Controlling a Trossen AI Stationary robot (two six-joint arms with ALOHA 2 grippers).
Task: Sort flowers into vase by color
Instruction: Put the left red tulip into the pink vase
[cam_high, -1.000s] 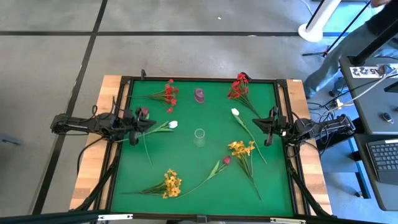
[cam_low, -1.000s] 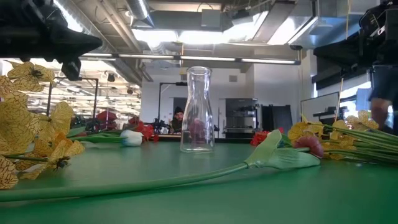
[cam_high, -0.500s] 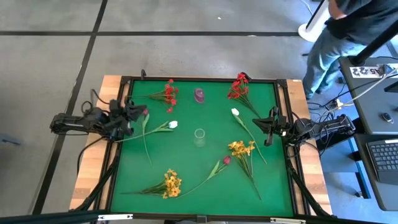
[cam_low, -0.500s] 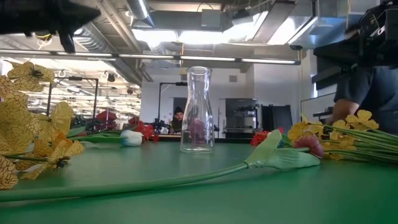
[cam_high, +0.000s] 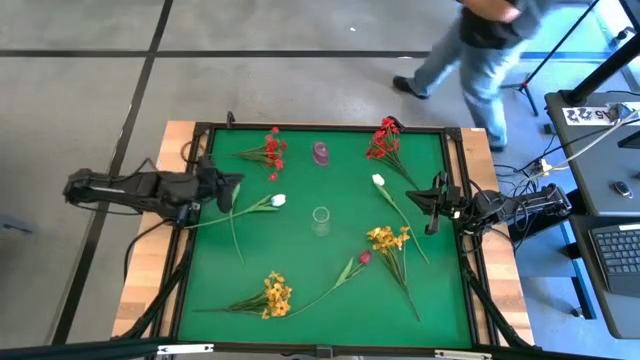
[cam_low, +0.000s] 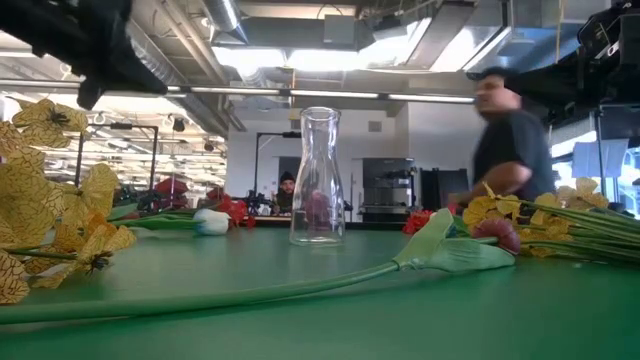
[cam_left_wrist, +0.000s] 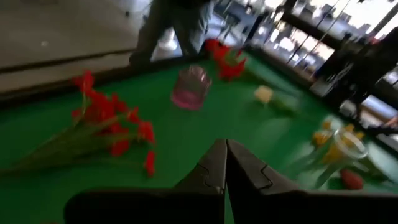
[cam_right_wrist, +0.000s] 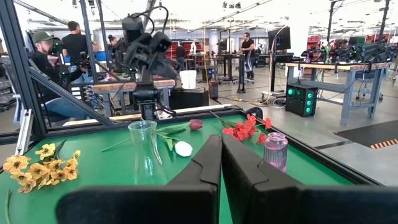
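Observation:
Flowers lie flat on the green mat: red sprays (cam_high: 270, 150) (cam_high: 383, 140), white tulips (cam_high: 278, 200) (cam_high: 378, 181), yellow sprays (cam_high: 275, 293) (cam_high: 388, 238), and a magenta tulip (cam_high: 365, 257). A second magenta tulip's stalk (cam_high: 236, 232) runs toward the near edge from under my left gripper's tip. A clear vase (cam_high: 320, 220) stands mid-table and a pink vase (cam_high: 320, 152) by the far edge. My left gripper (cam_high: 234, 183) is shut (cam_left_wrist: 225, 146), raised near the left edge and facing the red spray (cam_left_wrist: 106, 121). My right gripper (cam_high: 430, 207) is shut (cam_right_wrist: 221, 140), waiting at the right edge.
A black frame (cam_high: 320, 128) rims the mat. A person (cam_high: 480, 40) walks past the table's far right corner. Other people (cam_right_wrist: 74, 46) sit beyond the left edge. Bare mat lies between the vases and along the near edge.
My left gripper has drawn back from beside the white tulip's stalk toward the far side, turning as it went, and now sits over the magenta tulip's bud end. The flowers have kept their places. A person has walked leftward behind the far right corner.

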